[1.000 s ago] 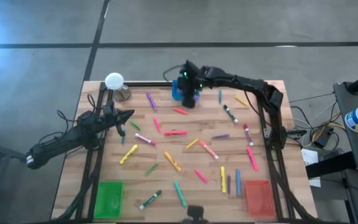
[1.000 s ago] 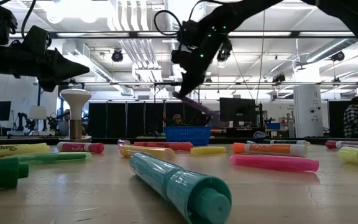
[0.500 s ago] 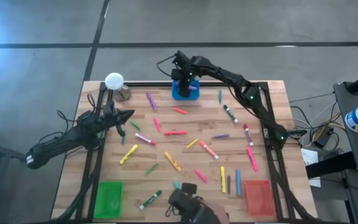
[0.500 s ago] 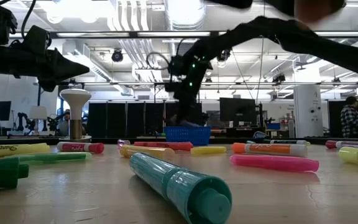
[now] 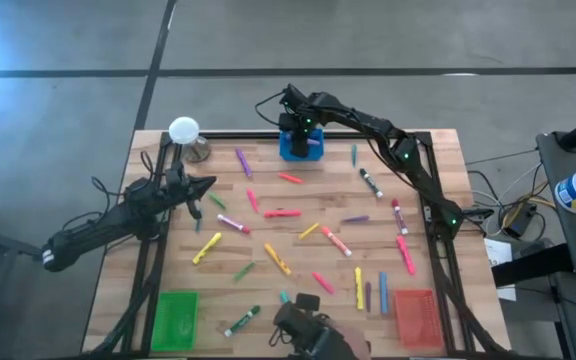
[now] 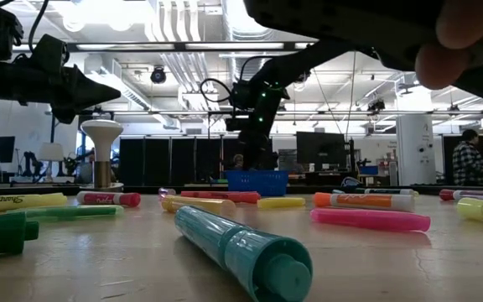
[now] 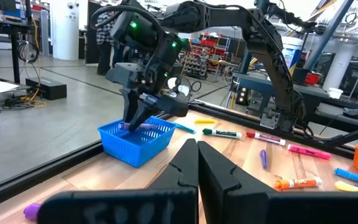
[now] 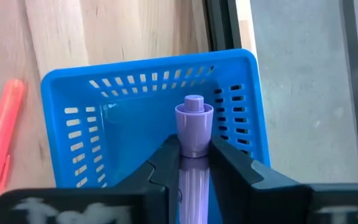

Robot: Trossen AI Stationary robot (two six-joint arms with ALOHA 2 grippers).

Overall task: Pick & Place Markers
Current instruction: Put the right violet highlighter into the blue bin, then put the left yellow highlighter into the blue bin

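Right pincer over the blue tray at the far edge of the desk, near the middle of that edge. Its two dark fingers lie against either side of a purple marker: short, thin, lilac barrel with a stepped, narrower cap end. The marker lies crosswise to the fingers, over the tray's slotted interior. Fingers narrowly spread, only marker-width apart; whether they press the barrel firmly or merely flank it cannot be told.

In the left wrist view the same marker lies tilted across the tray, right pincer directly above it.

Left pincer pressed together, holding nothing, above the left part of the desk, well apart from the tray.

Remaining markers scattered flat over the desk: a pink one near the centre, a yellow one towards the left, and a black-and-white one towards the right.

Green tray at the near-left corner, red tray at the near-right corner. A white-topped lamp at the far-left corner.
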